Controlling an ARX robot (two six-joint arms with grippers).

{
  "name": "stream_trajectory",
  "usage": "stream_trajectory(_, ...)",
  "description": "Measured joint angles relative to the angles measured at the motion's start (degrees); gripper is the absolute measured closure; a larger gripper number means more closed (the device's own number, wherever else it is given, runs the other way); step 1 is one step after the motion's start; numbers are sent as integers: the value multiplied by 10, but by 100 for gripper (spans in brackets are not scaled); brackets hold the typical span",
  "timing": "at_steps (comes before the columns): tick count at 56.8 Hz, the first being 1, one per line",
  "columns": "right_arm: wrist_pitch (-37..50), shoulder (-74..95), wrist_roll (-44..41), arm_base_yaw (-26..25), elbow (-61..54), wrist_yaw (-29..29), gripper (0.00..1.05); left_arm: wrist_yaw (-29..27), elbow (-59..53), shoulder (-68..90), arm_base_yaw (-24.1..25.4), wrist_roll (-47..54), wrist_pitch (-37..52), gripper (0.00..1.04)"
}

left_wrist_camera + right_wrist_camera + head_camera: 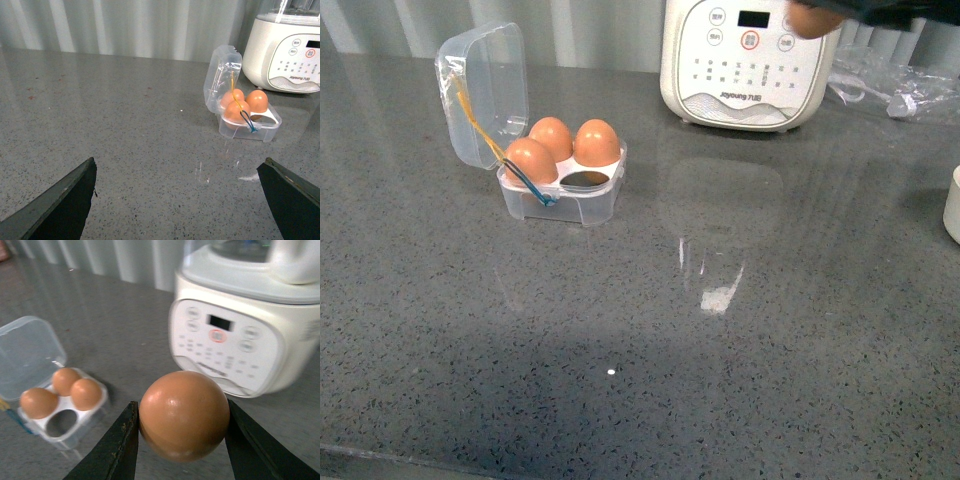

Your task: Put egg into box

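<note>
Grey speckled countertop (770,350), glossy, backed by pale ribbed wall panel (590,30).

Box (582,208): small, square, clear plastic, four slots, standing on the countertop. Lid (490,90) hinged open, raised upright at box's rear left. Yellow loop (472,112) hanging across the lid; blue loop (535,190) trailing over box's front left.

Three eggs (597,142): orange-brown, seated in the box's two rear slots and front-left slot. Front-right slot (585,180) vacant.

Cooker (750,70): large, white, button panel and small display, behind the box and well to its right.

Egg (184,415): orange-brown, smooth, off the countertop, well apart from the box, up to its right rear, level with the cooker's panel.

Right gripper (181,407): dark fingers closed narrowly against both sides of the egg, holding it.

Left gripper (180,162): fingers spread wide, nothing between them, low over the countertop, well short of the box.

Crumpled plastic wrap (900,85): beyond the cooker, far right of the box.

White vessel (952,205): partly cut off, far right of the box.
</note>
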Motion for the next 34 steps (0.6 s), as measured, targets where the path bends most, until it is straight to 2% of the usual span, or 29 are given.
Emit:
stream_trajectory(6,-6,46,-3,46,32,-14,63,0,0,0,0,0,0,7)
stream_trajectory(16,-4,108,-8,92,69,-33,63,0,0,0,0,0,0,7)
stream_trajectory(34,-21,171,-27,125,122,-37,63,0,0,0,0,0,0,7)
